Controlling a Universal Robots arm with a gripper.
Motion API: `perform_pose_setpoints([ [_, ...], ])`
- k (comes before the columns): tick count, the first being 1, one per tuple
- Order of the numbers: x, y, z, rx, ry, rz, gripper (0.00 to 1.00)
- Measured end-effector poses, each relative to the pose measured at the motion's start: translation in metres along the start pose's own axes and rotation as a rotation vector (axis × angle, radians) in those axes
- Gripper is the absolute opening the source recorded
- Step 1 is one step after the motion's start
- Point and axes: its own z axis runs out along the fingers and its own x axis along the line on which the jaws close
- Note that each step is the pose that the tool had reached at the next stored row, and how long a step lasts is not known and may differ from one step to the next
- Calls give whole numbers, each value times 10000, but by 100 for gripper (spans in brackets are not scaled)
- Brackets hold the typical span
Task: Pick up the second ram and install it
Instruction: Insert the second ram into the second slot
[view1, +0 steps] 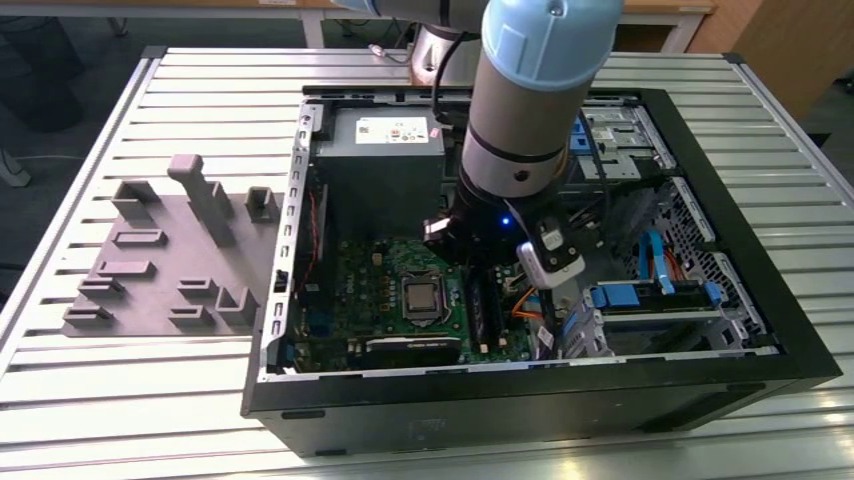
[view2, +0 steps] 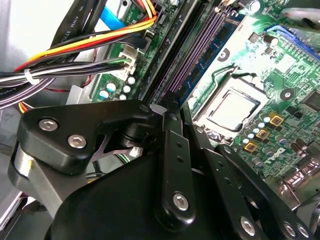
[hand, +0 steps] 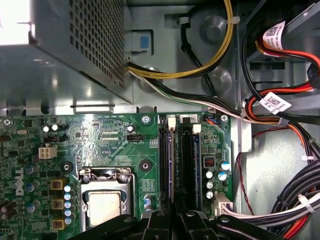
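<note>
Gripper (view2: 166, 102) hangs low inside the open computer case (view1: 747, 300), with its tip just over the two long memory slots (view2: 192, 55). These lie side by side on the green motherboard (hand: 100, 135), between the processor socket (hand: 105, 205) and the bundle of cables (hand: 295, 200). In the second wrist view the fingertips (view2: 172, 112) are drawn together, with not more than a thin seam between them. Whether the second ram is clamped in that seam or stands already in one of the slots, I cannot tell.

As I judge it, the step in hand is the installing and not the picking. The tool is at the slots, well apart from the grey fixture (view1: 160, 260) that lies outside the case. Seating a stick calls for its edge to run exactly along the slot and for a straight push downward, so that both end latches can close.

Writing is present but small. There is a white label (view1: 391, 130) on the power supply (view1: 380, 170), white tags (hand: 274, 102) on the cables, and fine white print on the board.
</note>
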Motion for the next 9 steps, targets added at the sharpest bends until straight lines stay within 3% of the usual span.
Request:
perform_pose_setpoints([
  [9,-12,-1,9,0,4,9,14],
])
